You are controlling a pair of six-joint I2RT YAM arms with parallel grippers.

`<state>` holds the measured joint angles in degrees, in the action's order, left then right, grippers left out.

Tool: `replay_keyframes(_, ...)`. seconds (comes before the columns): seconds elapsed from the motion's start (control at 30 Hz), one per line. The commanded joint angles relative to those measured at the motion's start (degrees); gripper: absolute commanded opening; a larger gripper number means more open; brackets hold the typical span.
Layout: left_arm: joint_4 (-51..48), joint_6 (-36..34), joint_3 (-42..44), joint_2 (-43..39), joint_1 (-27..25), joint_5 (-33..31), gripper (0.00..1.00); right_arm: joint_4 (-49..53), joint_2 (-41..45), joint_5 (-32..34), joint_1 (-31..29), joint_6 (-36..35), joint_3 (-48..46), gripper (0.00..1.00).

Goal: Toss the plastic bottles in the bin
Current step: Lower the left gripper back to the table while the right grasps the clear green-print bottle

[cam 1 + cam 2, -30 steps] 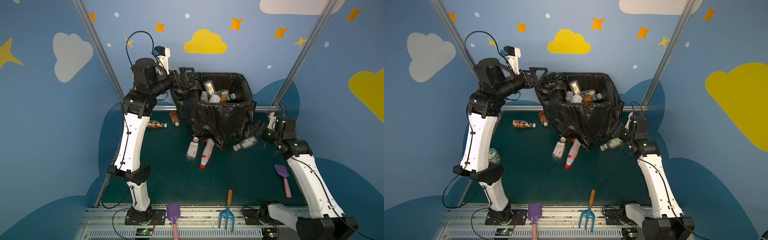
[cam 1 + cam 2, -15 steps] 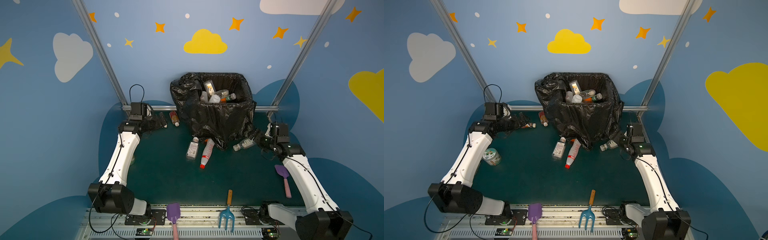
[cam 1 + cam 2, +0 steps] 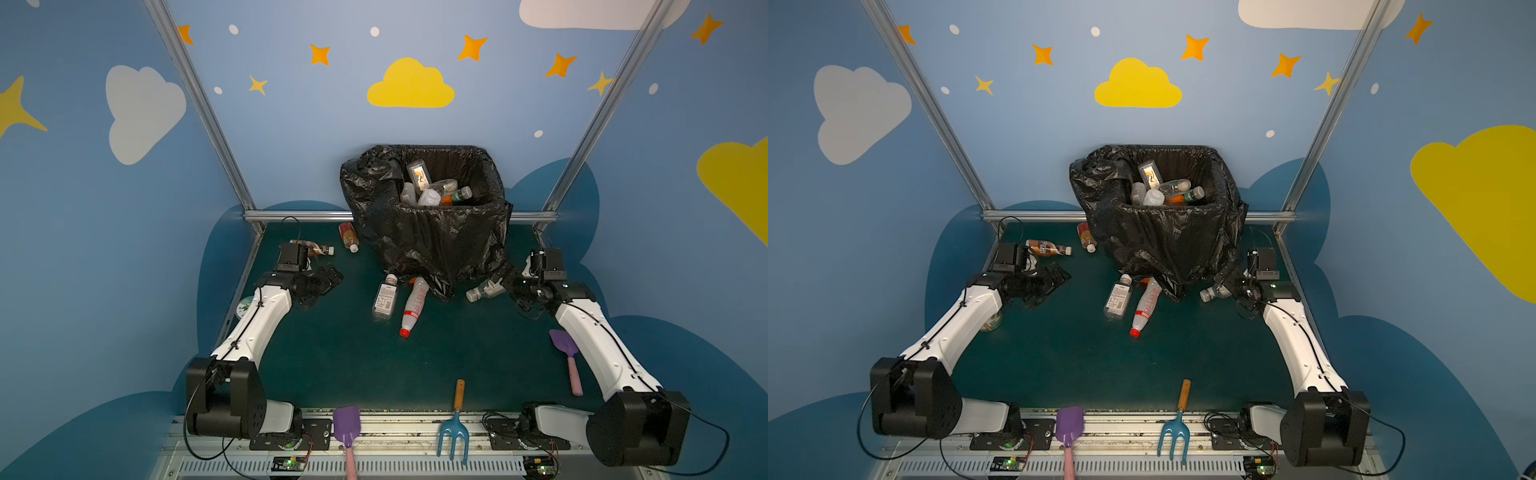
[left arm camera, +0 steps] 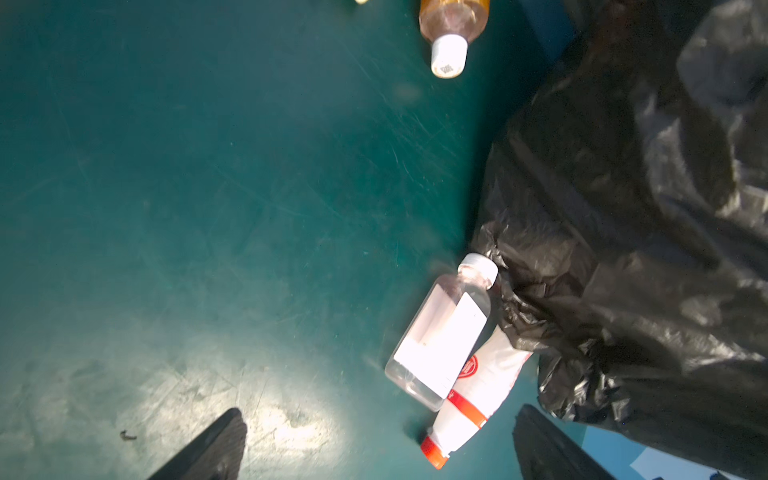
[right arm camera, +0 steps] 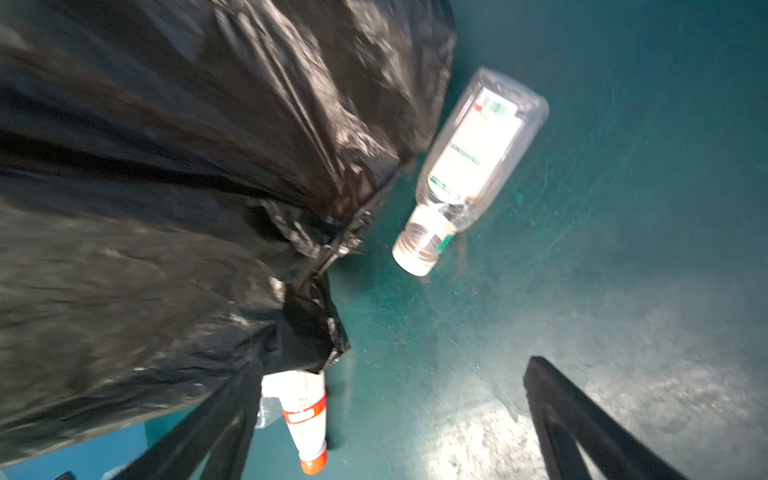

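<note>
Spread wide and holding nothing: the left fingers, low over the green table. Ahead of them, nearer to one tip: a clear bottle with white label and, close beside it, a white bottle with red cap. Both lying flat against the black bag of the bin (base of the red-capped one tucked under a fold of the bag). Farther ahead, well apart: an orange bottle with white cap. Off to the side of these fingers, seen in a top view: a brown bottle; beside the arm, a round jar.

Also wide and empty: the right fingers. Just ahead of them, flat on the table and beside the bag: a clear bottle with green-white label, outside the gap, not gripped. Close beside the other right finger: the bag itself, hanging in the way. Inside the bin, in both top views: several bottles more. Near the right arm: a purple shovel. At the front edge of the table: another purple shovel and a blue rake.
</note>
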<state>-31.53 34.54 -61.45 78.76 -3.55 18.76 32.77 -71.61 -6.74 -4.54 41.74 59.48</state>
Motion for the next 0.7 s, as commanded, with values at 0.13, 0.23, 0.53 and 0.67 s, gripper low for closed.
replay_keyframes(0.13,3.8,0.0,2.3,-4.7,-0.6,-5.7,1.0,-2.9,-2.3,-1.1,0.7,1.1,-3.1,0.95)
replay_keyframes(0.23,3.4,-0.6,2.5,-5.4,-0.6,-6.0,1.0,-4.0,-4.4,-1.2,0.7,1.1,-2.8,0.94)
replay_keyframes(0.53,2.4,-1.4,3.9,-7.6,-0.7,-8.1,1.0,-5.0,-14.5,0.5,2.5,3.0,1.7,0.94)
replay_keyframes(0.67,1.5,-2.1,3.7,-8.0,-0.6,-8.9,1.0,-2.5,-21.4,-0.4,3.4,1.7,6.9,0.93)
